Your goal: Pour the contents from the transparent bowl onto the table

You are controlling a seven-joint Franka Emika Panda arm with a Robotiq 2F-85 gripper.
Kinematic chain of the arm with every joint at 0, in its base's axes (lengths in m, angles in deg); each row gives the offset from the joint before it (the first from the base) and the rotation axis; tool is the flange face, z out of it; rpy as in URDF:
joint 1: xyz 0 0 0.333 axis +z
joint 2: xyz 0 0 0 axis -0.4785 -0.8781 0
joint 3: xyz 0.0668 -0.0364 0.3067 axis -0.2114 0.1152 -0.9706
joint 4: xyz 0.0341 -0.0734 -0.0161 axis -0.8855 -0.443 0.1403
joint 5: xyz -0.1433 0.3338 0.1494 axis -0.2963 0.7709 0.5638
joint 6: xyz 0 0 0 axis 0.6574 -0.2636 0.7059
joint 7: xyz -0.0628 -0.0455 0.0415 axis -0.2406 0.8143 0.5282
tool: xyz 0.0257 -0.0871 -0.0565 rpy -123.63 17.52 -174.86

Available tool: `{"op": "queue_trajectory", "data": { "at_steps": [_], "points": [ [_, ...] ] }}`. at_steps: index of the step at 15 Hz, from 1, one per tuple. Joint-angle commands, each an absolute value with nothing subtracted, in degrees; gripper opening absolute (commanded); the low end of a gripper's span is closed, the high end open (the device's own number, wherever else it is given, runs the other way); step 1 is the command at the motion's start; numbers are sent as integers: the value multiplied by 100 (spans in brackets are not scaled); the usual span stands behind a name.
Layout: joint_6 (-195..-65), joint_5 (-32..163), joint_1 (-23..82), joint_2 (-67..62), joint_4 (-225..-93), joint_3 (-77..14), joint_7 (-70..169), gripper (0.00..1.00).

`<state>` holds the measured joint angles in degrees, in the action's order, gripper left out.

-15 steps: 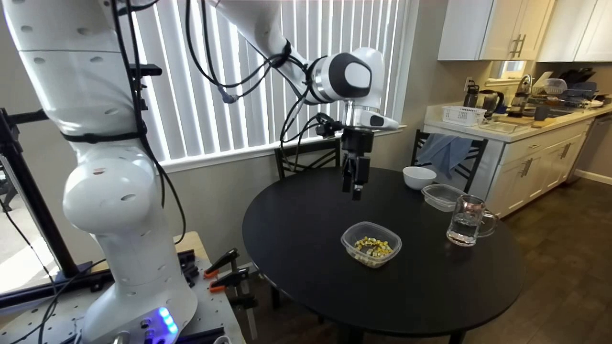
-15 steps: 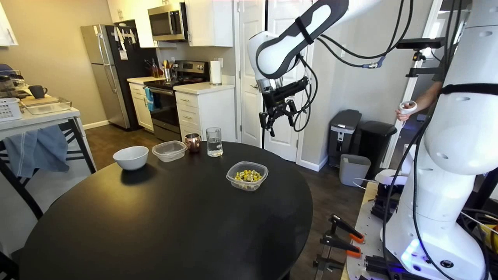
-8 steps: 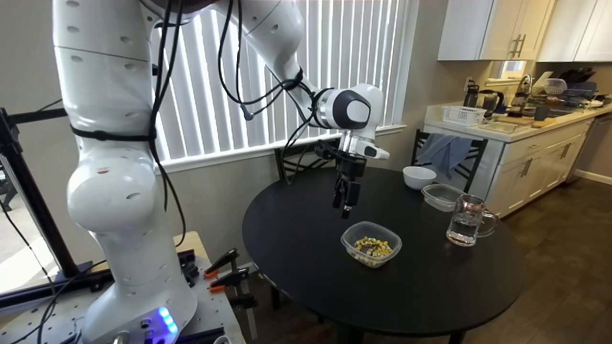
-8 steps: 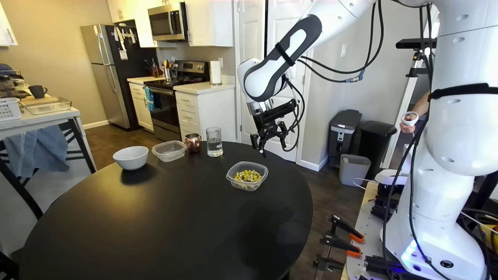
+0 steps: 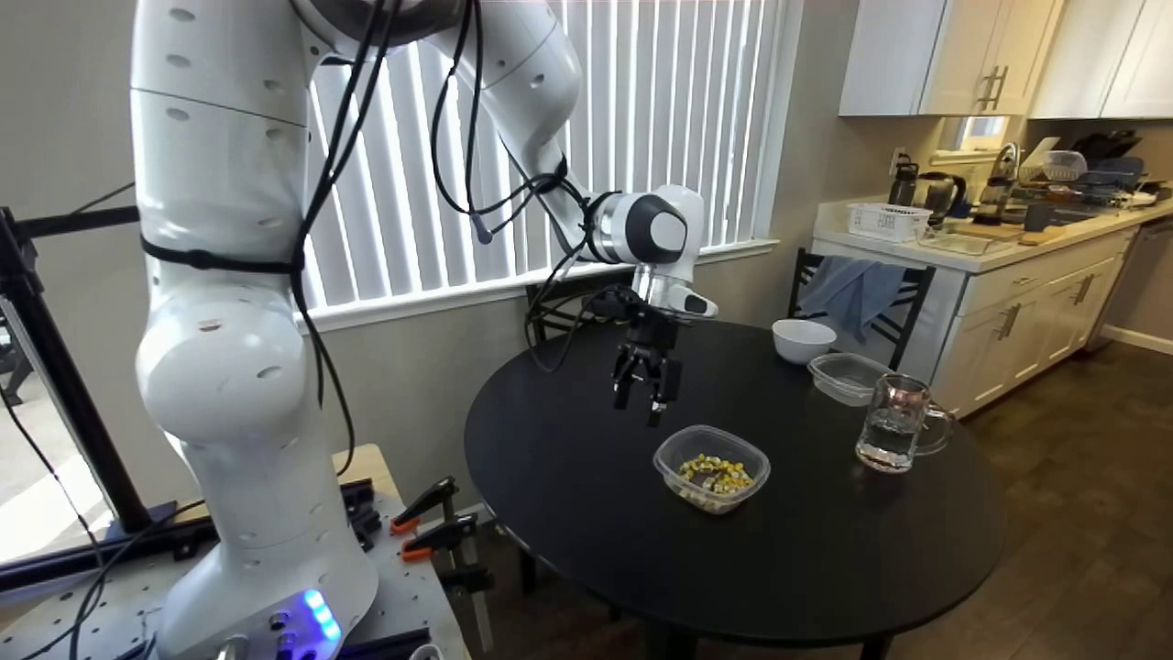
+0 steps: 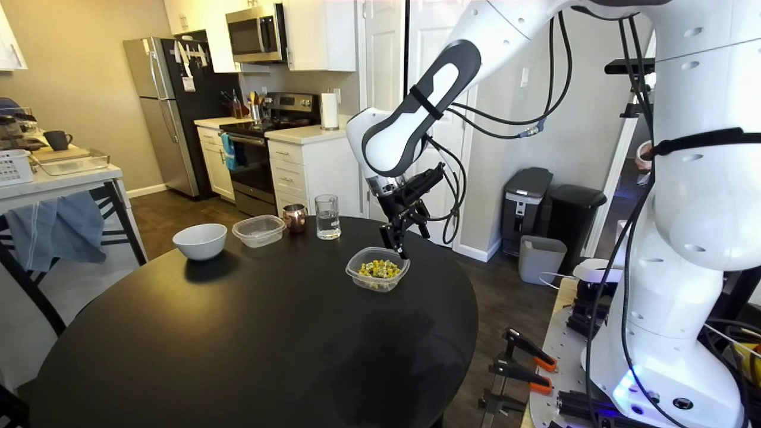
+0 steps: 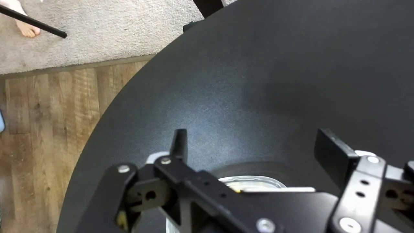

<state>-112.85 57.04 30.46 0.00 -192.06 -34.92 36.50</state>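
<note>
The transparent bowl is a clear container [image 5: 674, 451] standing upright on the black round table [image 5: 568, 458]; it also shows in an exterior view [image 6: 376, 286]. The contents, yellow and whitish bits [image 5: 717, 475], lie inside it [image 6: 379, 268]. My gripper [image 5: 639, 411] is open and empty, in the air above the table close to the bowl. In an exterior view [image 6: 403, 245] a fingertip overlaps the bowl's rim, but contact cannot be told. In the wrist view my gripper [image 7: 250, 134] has its fingers wide apart; it hides most of the bowl, whose rim [image 7: 252, 178] shows below them.
A second clear container [image 6: 260, 233], a white bowl [image 6: 200, 242], a copper mug [image 6: 294, 218] and a glass mug with clear liquid [image 6: 327, 221] stand along the table. Chairs, one with a blue towel [image 5: 852, 291], stand at its edge. A window with blinds [image 5: 440, 211] is beside the arm.
My gripper has moved down toward the table and closer to the bowl, and the wrist has turned so that both fingers show apart. The bowl and its contents have not moved.
</note>
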Motion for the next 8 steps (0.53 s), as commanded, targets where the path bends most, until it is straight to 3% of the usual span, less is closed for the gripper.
{"op": "queue_trajectory", "data": {
  "at_steps": [1,6,8],
  "points": [
    [-11272,5689,3094,-3,-19194,-3455,3662,100],
    [-11272,5683,3091,-3,-19194,-3449,3678,100],
    [-11864,5608,3094,-346,-19078,-3427,3552,100]
  ]
}}
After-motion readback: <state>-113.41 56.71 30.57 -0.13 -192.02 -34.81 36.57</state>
